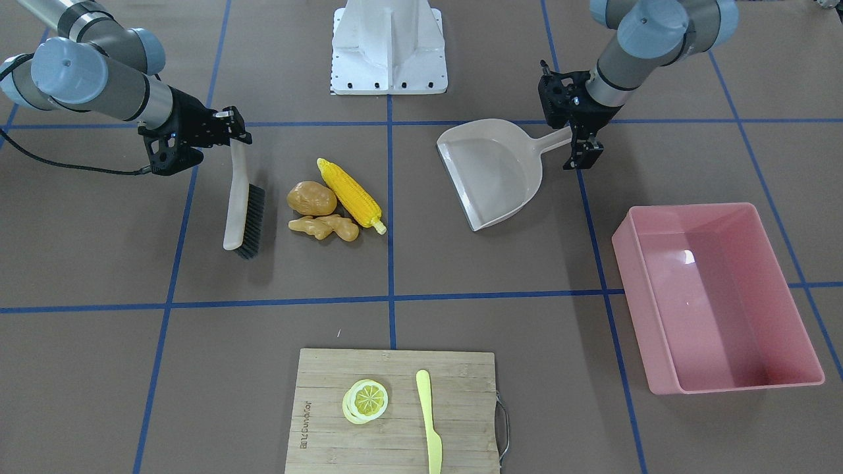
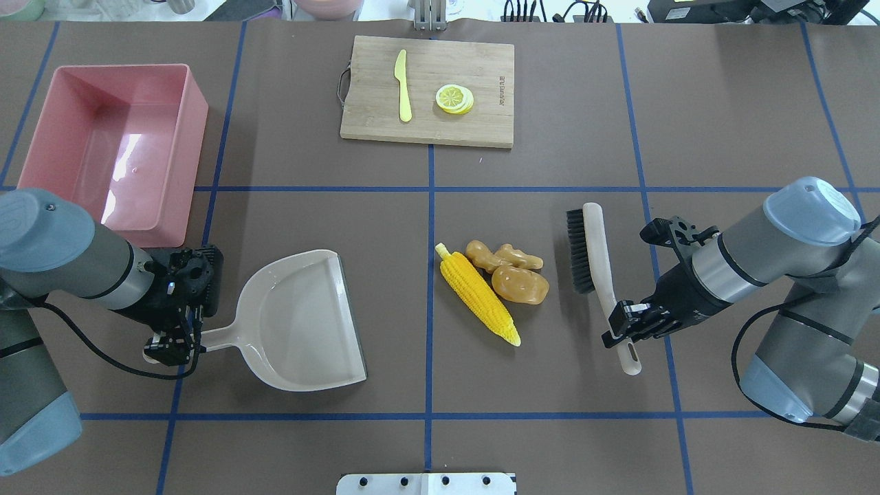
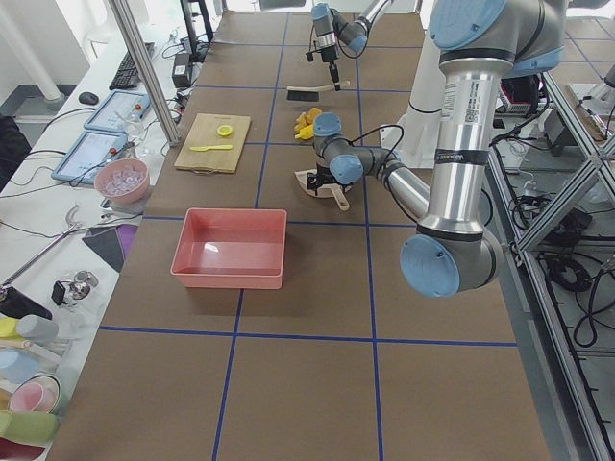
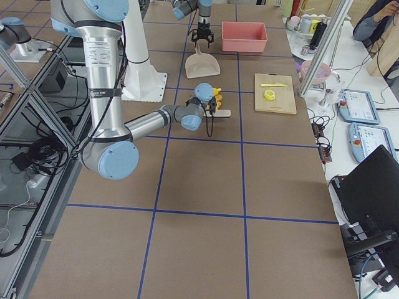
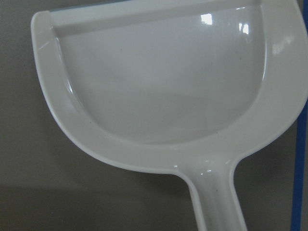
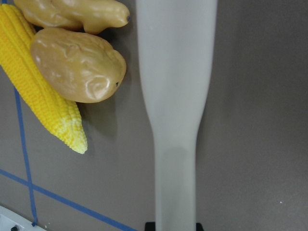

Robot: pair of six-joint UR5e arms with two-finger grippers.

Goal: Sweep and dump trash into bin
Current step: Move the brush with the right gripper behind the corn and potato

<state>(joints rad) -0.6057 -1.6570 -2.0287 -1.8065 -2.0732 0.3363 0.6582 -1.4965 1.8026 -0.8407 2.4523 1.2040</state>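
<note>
The trash lies together mid-table: a yellow corn cob (image 2: 479, 298), a brown potato (image 2: 520, 284) and a tan ginger root (image 2: 502, 256). My right gripper (image 2: 629, 323) is shut on the handle of a beige brush (image 2: 591, 251). The brush's black bristles stand just to the right of the potato, a small gap apart. My left gripper (image 2: 180, 337) is open above the handle of a beige dustpan (image 2: 302, 320), whose open mouth faces the trash. The pink bin (image 2: 196, 130) stands empty at the far left. The right wrist view shows the brush handle (image 6: 175, 96) beside the potato (image 6: 79, 65).
A bamboo cutting board (image 2: 371, 103) lies at the far middle with a lemon slice (image 2: 454, 98) and a pale yellow knife (image 2: 403, 86) on it. Blue tape lines cross the brown table. The white robot base (image 1: 388, 46) stands at the near edge.
</note>
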